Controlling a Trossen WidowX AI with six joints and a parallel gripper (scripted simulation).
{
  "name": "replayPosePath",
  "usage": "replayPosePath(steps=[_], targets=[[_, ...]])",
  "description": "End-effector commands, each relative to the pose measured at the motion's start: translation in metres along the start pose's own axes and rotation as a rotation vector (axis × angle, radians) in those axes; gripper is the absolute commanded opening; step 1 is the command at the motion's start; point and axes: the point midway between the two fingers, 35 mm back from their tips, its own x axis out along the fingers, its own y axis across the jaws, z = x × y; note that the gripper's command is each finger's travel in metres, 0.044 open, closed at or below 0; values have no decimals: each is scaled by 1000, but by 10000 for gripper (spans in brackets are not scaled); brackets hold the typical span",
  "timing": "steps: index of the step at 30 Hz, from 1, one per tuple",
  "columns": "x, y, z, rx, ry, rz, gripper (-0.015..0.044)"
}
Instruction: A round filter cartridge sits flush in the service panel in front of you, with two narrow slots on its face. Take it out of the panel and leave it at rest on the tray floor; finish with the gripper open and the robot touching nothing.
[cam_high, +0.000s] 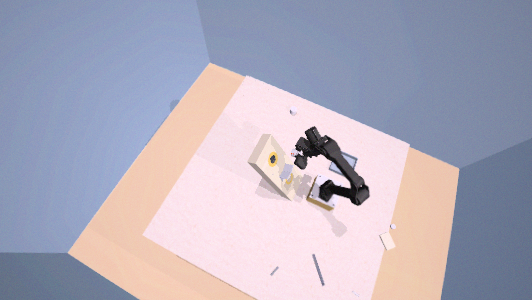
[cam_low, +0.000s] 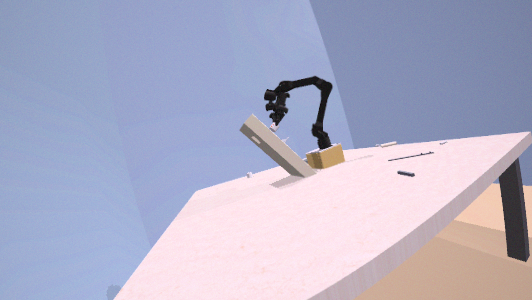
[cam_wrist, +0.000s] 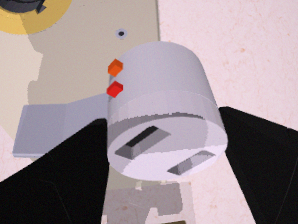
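Observation:
The cartridge (cam_high: 294, 153) (cam_low: 273, 127) (cam_wrist: 160, 100) is a pale grey cylinder with two slots on its face and an orange and a red mark on its side. My gripper (cam_high: 298, 153) (cam_low: 274, 123) (cam_wrist: 163, 123) is shut on it, one black finger on each side. The cartridge is out of the panel and held in the air near the panel's face. The beige service panel (cam_high: 260, 150) (cam_low: 280, 152) (cam_wrist: 90, 60) leans back, and its yellow-ringed dark socket (cam_high: 273, 159) shows. The blue-grey tray (cam_high: 352, 161) lies behind the arm, partly hidden by it.
A grey-blue flap (cam_high: 286, 171) (cam_wrist: 45, 125) sticks out from the panel below the socket. The arm's base box (cam_high: 320, 200) (cam_low: 325, 157) stands between panel and tray. A small white cylinder (cam_high: 293, 111), a long dark bar (cam_high: 318, 270) and a beige block (cam_high: 387, 241) lie farther away.

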Motion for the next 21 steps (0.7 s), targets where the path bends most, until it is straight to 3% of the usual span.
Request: replayPosePath(steps=[1, 21], targets=[[2, -14, -4, 76, 3, -43, 0], [-1, -100, -46, 513, 2, -296, 0]])
